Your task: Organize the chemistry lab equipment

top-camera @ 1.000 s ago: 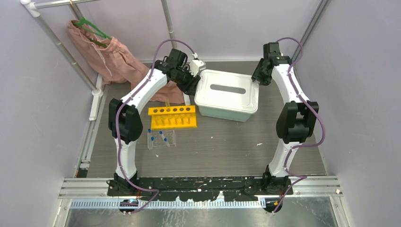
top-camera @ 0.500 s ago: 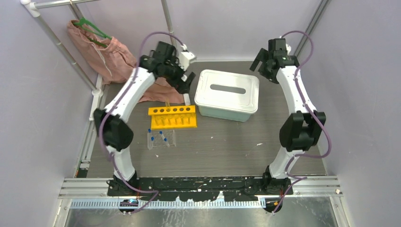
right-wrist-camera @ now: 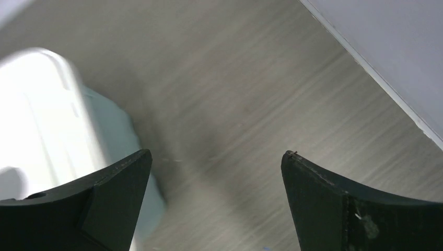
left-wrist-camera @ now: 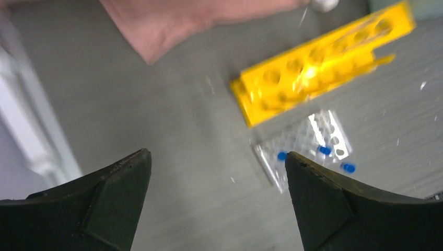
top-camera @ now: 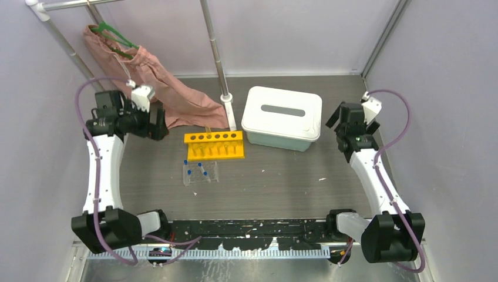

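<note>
A yellow tube rack [top-camera: 214, 145] lies on the table, left of centre. Just in front of it sits a clear well tray [top-camera: 200, 173] holding small blue-capped tubes [top-camera: 199, 167]. My left gripper [top-camera: 155, 120] hangs open and empty above the table, left of the rack. In the left wrist view, blurred, the rack [left-wrist-camera: 318, 65] and the tray [left-wrist-camera: 313, 144] lie beyond that gripper [left-wrist-camera: 217, 157], towards the right. My right gripper [top-camera: 346, 126] is open and empty, right of the white lidded box [top-camera: 283, 117]. Only bare table shows between its fingers [right-wrist-camera: 217, 154], with the box [right-wrist-camera: 36, 120] at the left.
A pink cloth garment [top-camera: 158, 82] on a green hanger [top-camera: 114, 36] hangs from the back-left rail and drapes onto the table. An upright metal pole [top-camera: 218, 59] stands on a white foot [top-camera: 227, 111] between the cloth and the box. Walls close in both sides.
Both arms have swung away from the white box, the left to the far left and the right to the right and nearer. Both grippers have opened wide.
</note>
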Robot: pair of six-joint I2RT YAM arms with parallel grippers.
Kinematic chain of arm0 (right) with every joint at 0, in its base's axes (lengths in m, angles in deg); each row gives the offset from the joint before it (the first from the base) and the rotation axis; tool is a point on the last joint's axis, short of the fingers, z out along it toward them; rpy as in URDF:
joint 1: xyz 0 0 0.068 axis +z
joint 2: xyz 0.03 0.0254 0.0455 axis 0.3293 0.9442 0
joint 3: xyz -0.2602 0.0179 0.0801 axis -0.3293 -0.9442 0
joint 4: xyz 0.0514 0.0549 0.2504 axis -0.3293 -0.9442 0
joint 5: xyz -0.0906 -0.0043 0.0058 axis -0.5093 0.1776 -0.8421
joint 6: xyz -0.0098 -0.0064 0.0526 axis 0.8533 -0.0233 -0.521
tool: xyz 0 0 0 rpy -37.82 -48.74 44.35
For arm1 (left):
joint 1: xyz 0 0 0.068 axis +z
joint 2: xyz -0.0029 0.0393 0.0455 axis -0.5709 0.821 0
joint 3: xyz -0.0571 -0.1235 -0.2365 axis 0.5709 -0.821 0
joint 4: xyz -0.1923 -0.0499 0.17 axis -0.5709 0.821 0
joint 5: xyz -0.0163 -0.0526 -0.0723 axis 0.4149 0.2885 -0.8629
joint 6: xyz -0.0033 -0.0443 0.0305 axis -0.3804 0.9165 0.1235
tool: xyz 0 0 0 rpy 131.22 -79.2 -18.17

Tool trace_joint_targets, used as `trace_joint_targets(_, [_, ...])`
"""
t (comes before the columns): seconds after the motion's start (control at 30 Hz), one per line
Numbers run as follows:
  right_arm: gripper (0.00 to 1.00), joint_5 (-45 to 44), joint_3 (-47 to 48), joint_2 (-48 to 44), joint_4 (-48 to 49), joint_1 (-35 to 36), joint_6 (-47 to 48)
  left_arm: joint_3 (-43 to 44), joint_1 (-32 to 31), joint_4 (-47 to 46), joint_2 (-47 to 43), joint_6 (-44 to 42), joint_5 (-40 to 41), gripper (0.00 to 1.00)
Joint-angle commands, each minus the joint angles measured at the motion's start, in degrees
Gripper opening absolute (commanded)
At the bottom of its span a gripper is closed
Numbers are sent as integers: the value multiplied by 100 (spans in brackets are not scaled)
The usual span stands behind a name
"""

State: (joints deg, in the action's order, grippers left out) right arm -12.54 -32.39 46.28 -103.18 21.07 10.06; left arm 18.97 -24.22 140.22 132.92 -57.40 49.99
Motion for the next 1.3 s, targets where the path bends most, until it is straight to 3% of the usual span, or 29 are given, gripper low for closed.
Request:
trace_joint_targets(0.0, [100, -832, -1100, -382, 1566, 8, 640, -1509, 556, -792, -443, -165, -550, 100])
trace_joint_targets(0.13, [100, -1284, -1760, -384, 2027, 9, 852, -2935, 590, -2297, -939, 232, -225, 100])
trace_joint_targets(0.3, [100, -1609, -2292, -143, 2455, -1, 197, -3960, 589, -3896, -981, 734, -64, 100])
trace_joint_targets(0.47, [100, -1780, -3401, -316, 4233, -1, -47, -4550, 586, -5237, -551, 1341, -292, 100])
trace_joint_targets(0.6, [100, -1754, -4215, -311, 6069, -1, 478, -4917, 582, -6325, -122, 1865, -587, 100])
trace_joint_targets(0.83, [100, -1661, -4164, 551, 7050, 0, 784, -5255, 577, -8289, 993, 2690, -555, 100])
trace_joint_targets(1.1, [100, -1002, -4092, 1654, 8358, 0, 1284, -5148, 565, -9238, 1649, 3327, -159, 100])
trace_joint_targets(1.27, [100, -312, -4021, 1964, 8596, 13, 1596, -5322, 442, -9781, 1711, 3212, 394, 100])
